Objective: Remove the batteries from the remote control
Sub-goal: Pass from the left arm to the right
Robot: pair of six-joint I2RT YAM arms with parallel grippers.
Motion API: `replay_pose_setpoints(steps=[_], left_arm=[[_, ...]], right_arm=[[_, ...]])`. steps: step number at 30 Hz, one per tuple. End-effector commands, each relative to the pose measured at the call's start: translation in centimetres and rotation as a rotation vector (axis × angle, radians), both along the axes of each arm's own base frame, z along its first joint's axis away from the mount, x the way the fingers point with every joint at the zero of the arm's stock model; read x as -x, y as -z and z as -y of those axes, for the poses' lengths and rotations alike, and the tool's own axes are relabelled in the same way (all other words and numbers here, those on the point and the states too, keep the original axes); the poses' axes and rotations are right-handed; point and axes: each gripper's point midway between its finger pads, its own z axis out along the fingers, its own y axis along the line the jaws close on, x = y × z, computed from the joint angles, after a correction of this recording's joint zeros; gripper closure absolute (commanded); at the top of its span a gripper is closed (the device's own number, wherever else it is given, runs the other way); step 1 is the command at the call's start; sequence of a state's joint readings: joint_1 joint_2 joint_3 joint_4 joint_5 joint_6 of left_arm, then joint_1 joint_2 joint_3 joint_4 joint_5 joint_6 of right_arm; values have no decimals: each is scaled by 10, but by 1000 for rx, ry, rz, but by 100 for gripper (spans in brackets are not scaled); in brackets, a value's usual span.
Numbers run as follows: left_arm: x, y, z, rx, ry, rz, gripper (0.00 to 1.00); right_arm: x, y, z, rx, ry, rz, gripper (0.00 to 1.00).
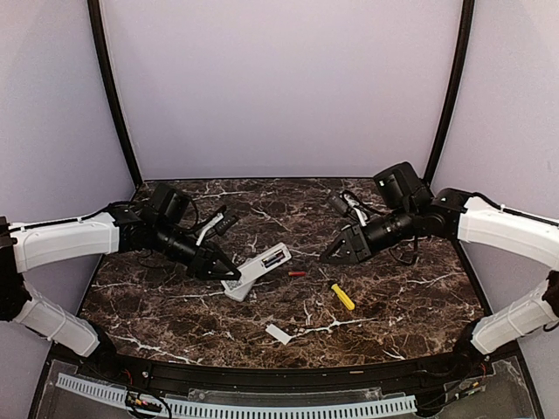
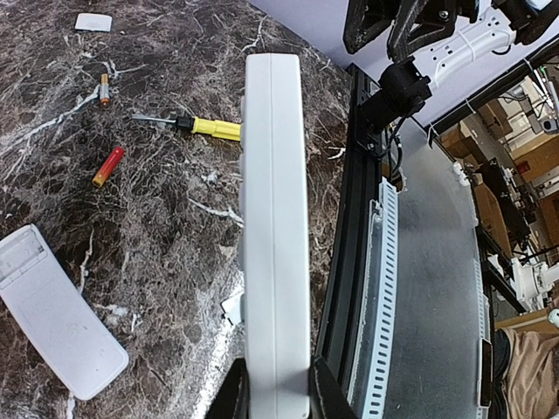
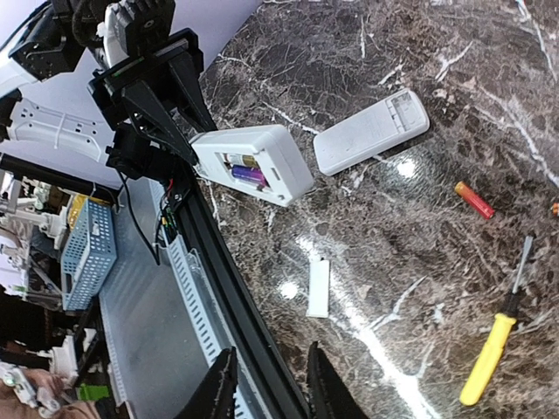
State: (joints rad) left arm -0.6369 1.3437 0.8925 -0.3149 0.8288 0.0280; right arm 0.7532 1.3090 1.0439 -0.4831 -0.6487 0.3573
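The left gripper [image 1: 225,272] is clamped on one end of a white remote control [image 3: 253,166] and holds it lifted off the dark marble tabletop [image 1: 175,323]. The remote control's open back is turned toward the right arm. Batteries [image 3: 246,173] sit inside that open compartment. One looks purple with an orange tip, and I cannot tell the exact count. In the left wrist view the remote control appears edge-on, running straight out from between the fingers.

The right gripper [image 3: 271,384] hovers well apart from the remote control, off its free end. Its jaws stand a narrow way apart with nothing between them.

A loose red battery [image 1: 298,273] lies on the tabletop near the remote control's free end. A second loose cell [image 2: 104,89], small with an orange end, lies farther from the remote control than the red one. A yellow-handled screwdriver [image 1: 342,297] lies beyond the red battery, away from the remote control.

A second white remote [image 3: 371,131] lies flat just beside the held remote control, with a small display window at one end. A small flat white back cover [image 1: 279,334] lies apart from the remote control, on the side toward the arm bases.
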Motion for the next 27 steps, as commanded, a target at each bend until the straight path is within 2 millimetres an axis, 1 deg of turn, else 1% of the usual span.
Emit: replay_pose_setpoints(steps=[1,3,4,6,7,8,9,10,11,12,13,15,18,20,23,27], left_arm=[[3,-9,3,53,29,-2,100],[5,-7,4,56,47,-12,100],[6,-7,5,61,56,-15,100],[13,-12,8,89,97,-50,100],[15,-9,9,86,109,-75,100],[16,-11,11,96,127,-93,100],[19,-9,11,88,139,-110,100],[18,-10,14,85,146,-112,100],[23,-8,15,71,161,-116,100],[21,-8,17,58,162,-106,99],[28,-6,19,41,184,-113,99],[35,-6,23,22,210,-124,99],[43,-9,27,12,237,-147,99],[47,-12,29,10,249,-159,99],[53,-17,31,13,268,-192,99],[62,-20,32,11,286,-227,99]], right_arm=[[-15,-11,3,-29,85,77,68],[-20,-12,4,-25,118,100,61],[-20,-15,3,-21,124,120,55],[-19,-23,2,-11,124,177,39],[-18,-27,1,-5,122,200,33],[-16,-31,0,-1,114,220,28],[-16,-33,-1,8,111,238,26],[-15,-36,-2,17,106,258,24],[-13,-38,-4,27,95,281,22],[-10,-40,-7,39,87,306,22],[-7,-42,-10,50,70,337,22],[-1,-46,-17,60,40,409,22],[8,-50,-24,47,-21,485,22],[18,-52,-31,26,-90,524,23],[34,-49,-44,27,-190,604,23],[46,-40,-57,76,-274,698,24]])
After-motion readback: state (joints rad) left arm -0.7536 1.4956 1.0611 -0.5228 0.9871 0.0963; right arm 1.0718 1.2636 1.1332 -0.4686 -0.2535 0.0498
